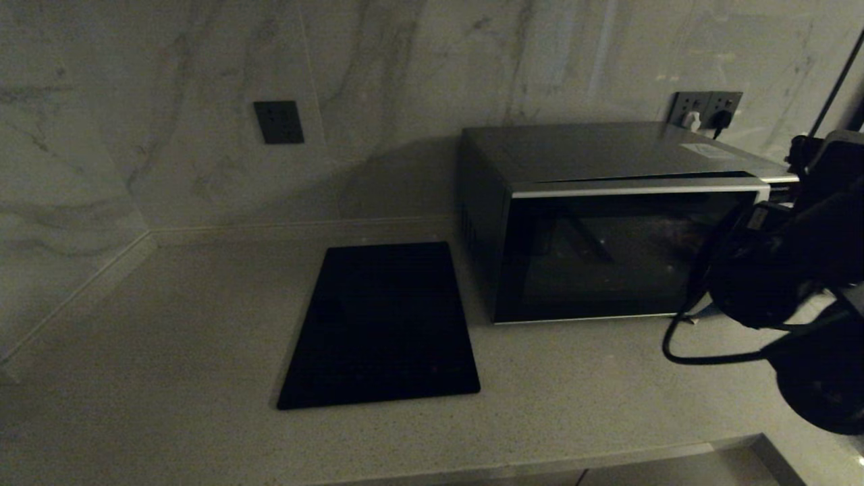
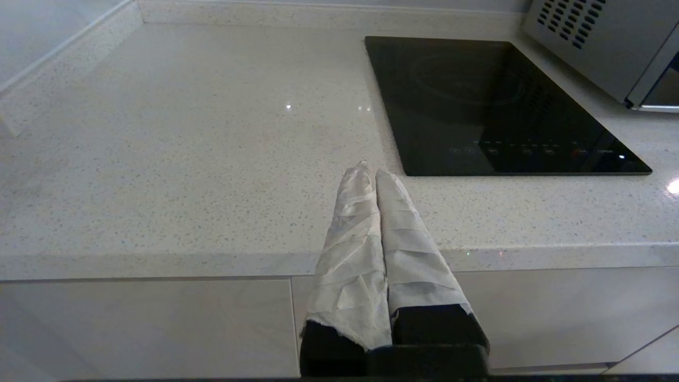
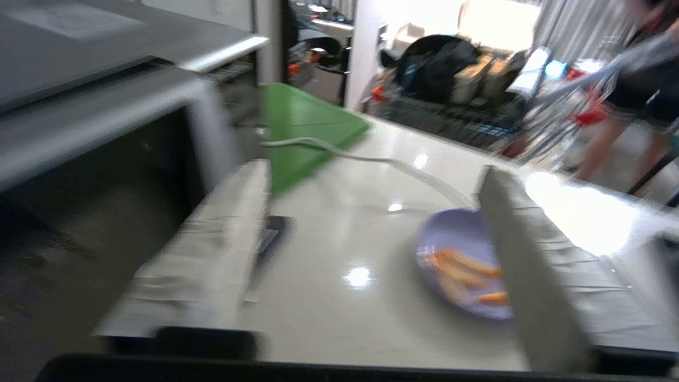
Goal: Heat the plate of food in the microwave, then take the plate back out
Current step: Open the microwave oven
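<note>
The microwave (image 1: 607, 229) stands at the back right of the counter, its dark glass door slightly ajar. In the right wrist view its front (image 3: 106, 159) fills one side. The plate of food (image 3: 461, 254), pale lavender with orange sticks, lies on the counter beside the microwave, partly behind one taped finger. My right gripper (image 3: 374, 172) is open above the counter, with nothing between its fingers, one finger near the microwave's corner and the other over the plate. The head view does not show the plate; my right arm (image 1: 796, 270) covers that area. My left gripper (image 2: 370, 171) is shut and empty over the counter's front edge.
A flat black induction cooktop (image 1: 381, 324) lies left of the microwave. A green board (image 3: 302, 127) leans behind the plate area, and a white cable (image 3: 371, 159) runs across the counter. Wall sockets (image 1: 705, 108) with plugs sit behind the microwave. A cluttered room lies beyond the counter's end.
</note>
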You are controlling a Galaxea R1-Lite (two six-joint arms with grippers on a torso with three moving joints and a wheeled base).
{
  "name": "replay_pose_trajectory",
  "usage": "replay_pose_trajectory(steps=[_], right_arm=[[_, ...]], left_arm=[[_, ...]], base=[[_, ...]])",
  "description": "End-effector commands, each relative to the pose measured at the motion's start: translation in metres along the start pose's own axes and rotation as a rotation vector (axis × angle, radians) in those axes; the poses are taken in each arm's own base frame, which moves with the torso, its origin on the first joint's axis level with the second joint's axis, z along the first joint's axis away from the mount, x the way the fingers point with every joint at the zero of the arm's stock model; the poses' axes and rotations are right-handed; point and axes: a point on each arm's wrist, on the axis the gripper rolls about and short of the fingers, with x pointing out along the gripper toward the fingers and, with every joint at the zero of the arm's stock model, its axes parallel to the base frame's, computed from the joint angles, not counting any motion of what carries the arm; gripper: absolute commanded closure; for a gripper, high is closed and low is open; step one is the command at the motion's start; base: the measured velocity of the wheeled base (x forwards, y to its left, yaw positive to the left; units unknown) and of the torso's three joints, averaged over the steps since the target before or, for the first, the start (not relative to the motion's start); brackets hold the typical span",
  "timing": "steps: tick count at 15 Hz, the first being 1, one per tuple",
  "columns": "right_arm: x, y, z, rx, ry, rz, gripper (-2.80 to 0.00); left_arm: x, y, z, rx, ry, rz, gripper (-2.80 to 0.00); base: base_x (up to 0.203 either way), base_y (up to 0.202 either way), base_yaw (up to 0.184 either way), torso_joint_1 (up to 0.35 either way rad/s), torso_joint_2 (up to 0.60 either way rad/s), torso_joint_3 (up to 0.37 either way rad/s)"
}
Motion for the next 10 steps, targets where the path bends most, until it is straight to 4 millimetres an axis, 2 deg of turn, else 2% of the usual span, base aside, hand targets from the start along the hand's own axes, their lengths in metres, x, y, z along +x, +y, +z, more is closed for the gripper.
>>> replay_pose_trajectory(steps=[1,3,7,10], right_arm=[[-0.006,-0.045,0.019,-0.004,-0.011,0.006,0.0],[-0.007,-0.058,0.028,0.005,-0.026,0.018,0.0],[-0.007,-0.059,0.027,-0.036,-0.022,0.009,0.0],[-0.006,-0.07,0.052,-0.098,-0.035,-0.004,0.0]], left_arm=[[0.0,0.0,0.0,-0.001,0.001,0.001,0.0],[0.0,0.0,0.0,-0.001,0.001,0.001,0.0],[0.0,0.0,0.0,-0.001,0.001,0.001,0.0],[0.0,0.0,0.0,-0.001,0.0,0.001,0.0]], base=[[0.0,0.0,0.0,0.0,0.0,0.0],[0.0,0.0,0.0,0.0,0.0,0.0],[0.0,0.0,0.0,0.0,0.0,0.0],[0.0,0.0,0.0,0.0,0.0,0.0]])
